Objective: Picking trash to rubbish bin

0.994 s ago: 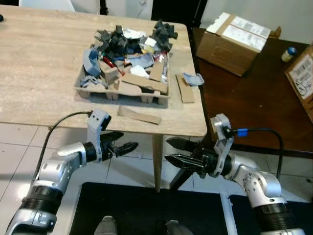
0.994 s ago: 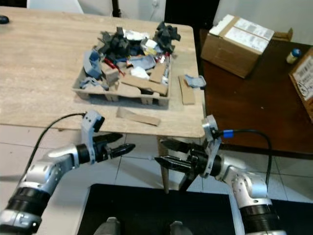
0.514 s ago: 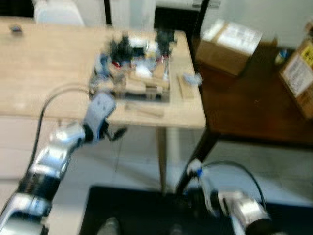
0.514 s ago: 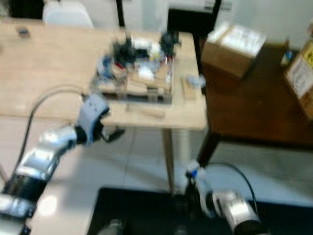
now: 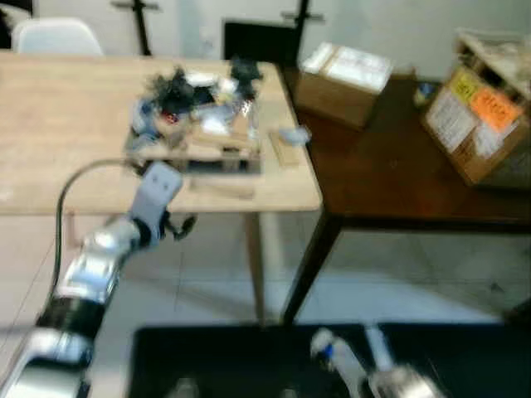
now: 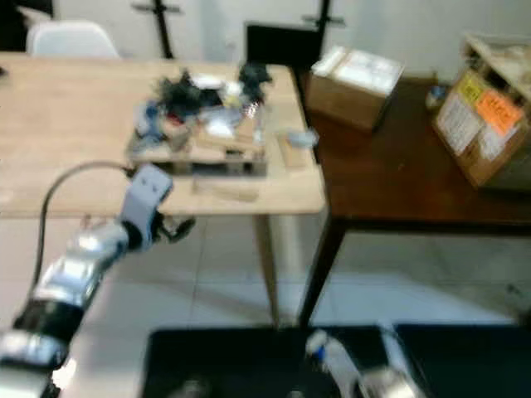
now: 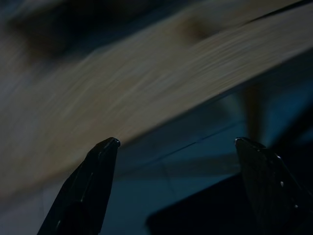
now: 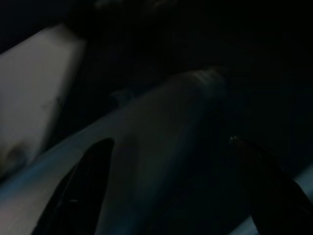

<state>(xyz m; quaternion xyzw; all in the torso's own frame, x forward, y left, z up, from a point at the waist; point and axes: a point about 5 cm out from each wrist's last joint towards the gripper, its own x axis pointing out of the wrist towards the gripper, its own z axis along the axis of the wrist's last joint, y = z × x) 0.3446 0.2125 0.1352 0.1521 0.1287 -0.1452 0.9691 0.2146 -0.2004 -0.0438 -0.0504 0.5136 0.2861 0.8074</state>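
A cardboard tray heaped with scraps of paper, cardboard and dark trash sits near the right end of the light wooden table. A loose cardboard strip lies in front of the tray; another strip and a grey crumpled piece lie to its right. My left gripper hangs just below the table's front edge, open and empty, with the table's top and front edge ahead in the left wrist view. My right arm is low at the bottom; its gripper is open in a dark right wrist view.
A dark brown table adjoins on the right, carrying a cardboard box and a labelled box. A white chair stands at the back left. Tiled floor and a black mat lie below. The views are blurred.
The camera has shifted, showing more of the room to the right. My right arm has dropped from in front of the table to the bottom edge. My left gripper has come nearer the table's edge.
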